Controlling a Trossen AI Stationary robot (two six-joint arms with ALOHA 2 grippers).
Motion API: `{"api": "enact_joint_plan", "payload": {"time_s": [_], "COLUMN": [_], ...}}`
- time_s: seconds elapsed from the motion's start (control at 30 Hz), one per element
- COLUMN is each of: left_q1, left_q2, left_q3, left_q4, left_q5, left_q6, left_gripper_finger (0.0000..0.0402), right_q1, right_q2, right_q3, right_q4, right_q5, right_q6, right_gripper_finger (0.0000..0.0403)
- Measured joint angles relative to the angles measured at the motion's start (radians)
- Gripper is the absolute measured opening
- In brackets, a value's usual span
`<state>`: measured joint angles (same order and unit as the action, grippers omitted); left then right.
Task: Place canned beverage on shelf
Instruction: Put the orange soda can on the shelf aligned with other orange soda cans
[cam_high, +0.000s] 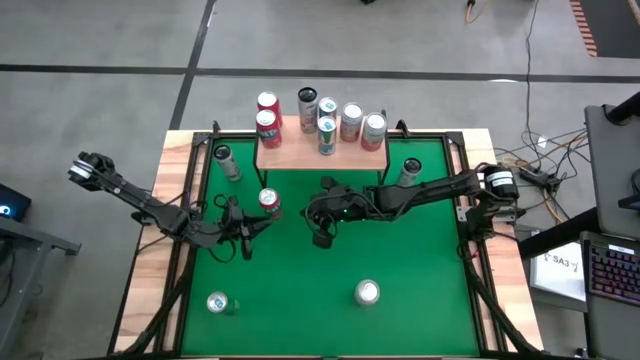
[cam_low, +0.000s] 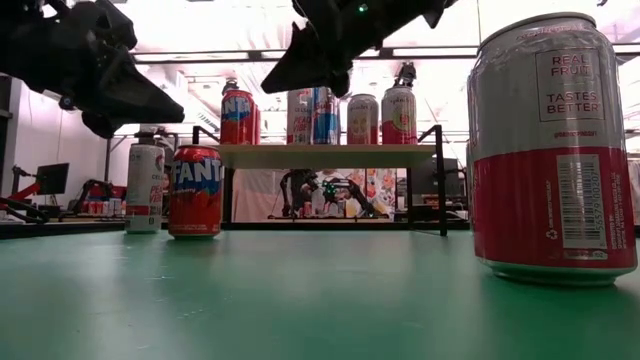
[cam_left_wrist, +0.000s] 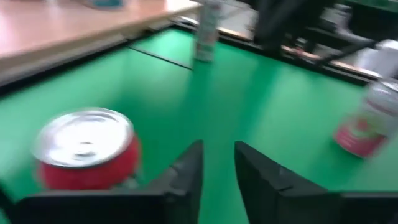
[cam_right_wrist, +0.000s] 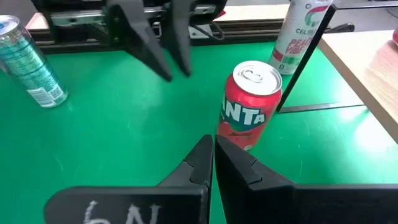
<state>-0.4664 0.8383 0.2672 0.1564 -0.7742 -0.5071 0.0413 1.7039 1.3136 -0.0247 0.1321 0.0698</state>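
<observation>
Left tool (cam_high: 247, 233) well above green table (cam_high: 300, 300), fingers (cam_left_wrist: 186, 171) a narrow gap apart, empty; red Fanta can (cam_high: 269, 202) just beside, not touching. Right tool (cam_high: 322, 232) near table centre, fingers pressed together, empty; Fanta can upright just ahead of it. Nearer edge: silver can (cam_high: 367, 292) w/ red band & another can (cam_high: 217, 302), both upright. Farther back, shelf (cam_high: 322, 155) carries seven cans, all upright; two more cans on table flank it. Far-can labels unreadable.
</observation>
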Motion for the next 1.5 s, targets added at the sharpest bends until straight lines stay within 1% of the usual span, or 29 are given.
{"api": "enact_joint_plan", "payload": {"time_s": [0.1,0.27,0.33,0.4,0.5,0.57,0.73,1.1,1.3,1.5], "left_q1": [0.000,0.000,0.000,0.003,0.009,0.016,0.044,0.069,0.070,0.088], "left_q2": [0.002,0.017,0.027,0.038,0.058,0.075,0.136,0.303,0.400,0.507], "left_q3": [0.000,0.000,0.000,0.000,0.000,0.000,-0.001,-0.002,-0.002,-0.002], "left_q4": [0.000,-0.012,-0.033,-0.041,-0.040,-0.040,-0.033,0.060,0.119,0.247], "left_q5": [-0.102,-0.294,-0.356,-0.377,-0.379,-0.378,-0.379,-0.387,-0.393,-0.398], "left_q6": [0.000,0.000,0.001,0.000,-0.012,-0.025,-0.063,-0.083,-0.081,-0.076], "left_gripper_finger": [0.0125,0.0226,0.0261,0.0290,0.0316,0.0321,0.0321,0.0320,0.0320,0.0320], "right_q1": [0.000,0.000,0.000,0.000,-0.001,-0.001,-0.001,-0.003,-0.005,-0.005], "right_q2": [-0.002,-0.002,-0.002,-0.002,-0.003,-0.003,-0.004,-0.004,-0.004,-0.004], "right_q3": [0.000,0.000,0.000,0.000,0.000,0.000,0.000,0.000,0.000,0.001], "right_q4": [0.003,0.000,0.000,0.000,0.000,0.000,0.001,0.001,0.001,0.000], "right_q5": [0.000,0.000,-0.001,0.000,0.000,0.000,0.000,0.000,-0.001,-0.001], "right_q6": [0.004,0.001,-0.002,-0.002,-0.012,-0.018,-0.021,-0.030,-0.039,-0.044], "right_gripper_finger": [0.0009,0.0009,0.0009,0.0009,0.0009,0.0009,0.0009,0.0009,0.0009,0.0009]}}
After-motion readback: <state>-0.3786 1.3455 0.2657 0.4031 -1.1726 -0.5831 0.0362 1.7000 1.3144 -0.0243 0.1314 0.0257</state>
